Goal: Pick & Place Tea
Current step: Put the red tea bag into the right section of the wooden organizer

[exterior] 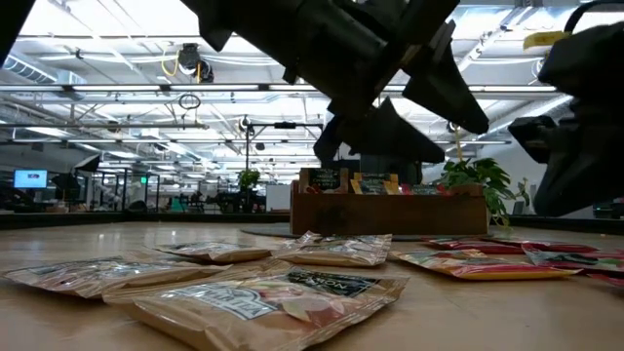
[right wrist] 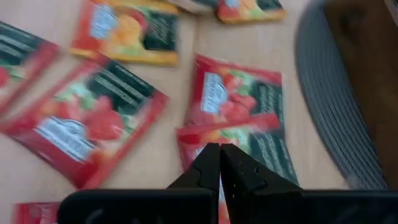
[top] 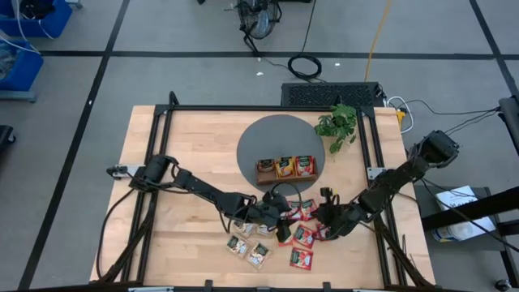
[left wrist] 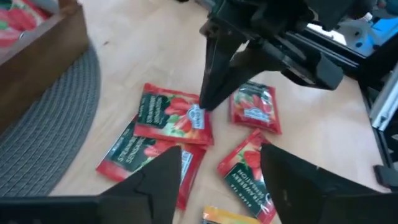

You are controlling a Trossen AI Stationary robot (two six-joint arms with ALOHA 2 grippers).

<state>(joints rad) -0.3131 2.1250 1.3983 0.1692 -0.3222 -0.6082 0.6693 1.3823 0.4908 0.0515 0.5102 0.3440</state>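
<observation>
We are holding our left hand [left wrist: 214, 171] open and empty over the red tea packets [left wrist: 174, 116]; our right hand [right wrist: 220, 167] is pressing shut on nothing, tips just above a packet on the table [top: 186, 146].

On my surface [top: 186, 162] a round grey mat [top: 268, 138] lies near the far edge, toward the far right corner. A brown wooden tray [top: 285, 175] with three compartments sits on the mat's near rim. A green leafy plant [top: 339, 126] stands just beside the mat, nearer the right edge.
</observation>
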